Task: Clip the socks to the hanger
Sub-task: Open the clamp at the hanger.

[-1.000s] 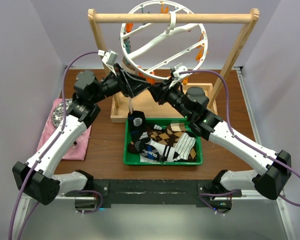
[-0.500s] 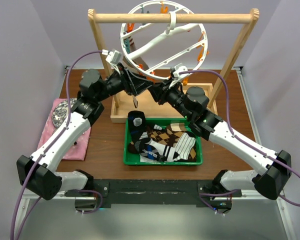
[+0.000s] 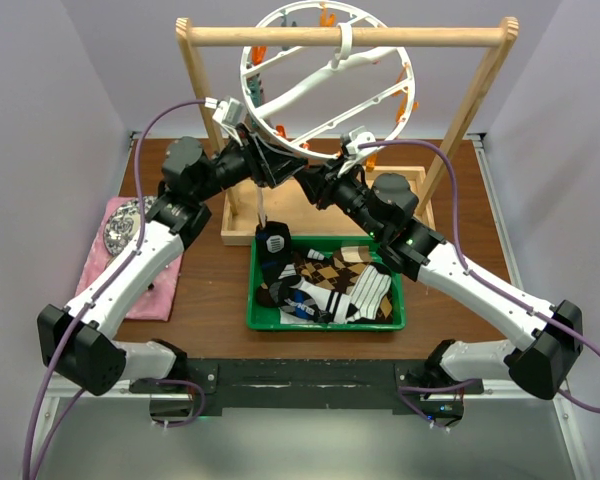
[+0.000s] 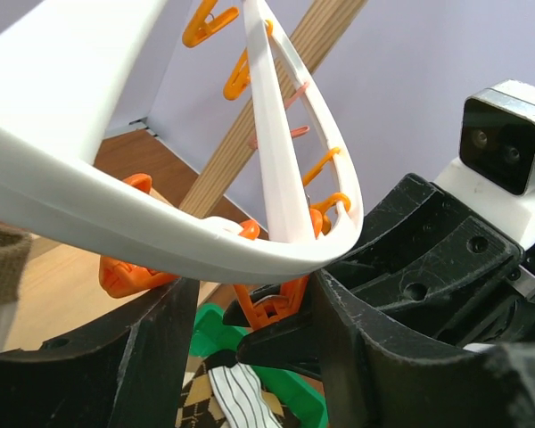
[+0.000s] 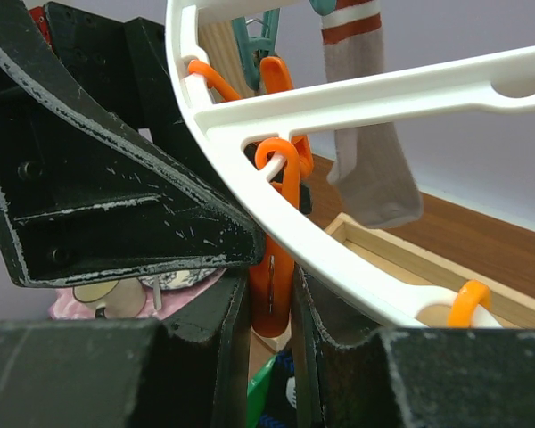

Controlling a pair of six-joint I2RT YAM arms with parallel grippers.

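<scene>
One orange peg (image 5: pixel 281 214) sits pinched in the right gripper (image 5: pixel 272 303), mid-frame; the left gripper (image 4: pixel 250 348) gapes empty, so closing it at the hanger's rim likely comes next.

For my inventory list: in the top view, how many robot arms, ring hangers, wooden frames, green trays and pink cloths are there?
Robot arms: 2
Ring hanger: 1
Wooden frame: 1
Green tray: 1
Pink cloth: 1
Total: 6

Pale lilac walls (image 3: pixel 40 100) surround a brown wooden table (image 3: pixel 215 290) on three sides.
</scene>
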